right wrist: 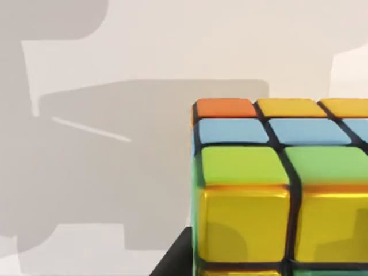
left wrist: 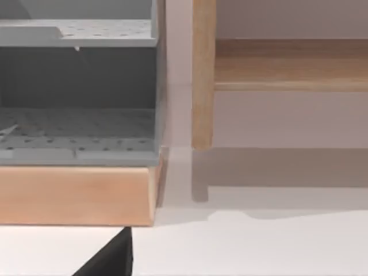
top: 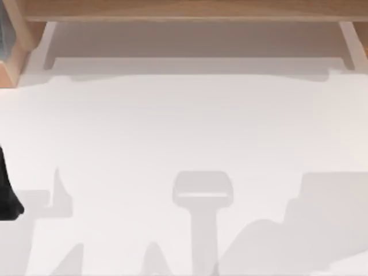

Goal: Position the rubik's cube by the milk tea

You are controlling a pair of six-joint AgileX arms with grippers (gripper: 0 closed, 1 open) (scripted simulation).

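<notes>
Rubik's cube (right wrist: pixel 276 190): cut off by right wrist view's edges; grey perforated rack (left wrist: pixel 77 92), wooden post (left wrist: pixel 202 75): cropped in left wrist view; dark arm part (top: pixel 7 195): clipped at top view's left edge

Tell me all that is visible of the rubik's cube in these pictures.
The rubik's cube appears close up in the right wrist view: glossy tiles in orange, yellow, blue and green, separated by black seams, with rounded edges like shiny plastic. It is raised above the white table. A dark part lies beside its lower corner; whether they touch is unclear.
</notes>
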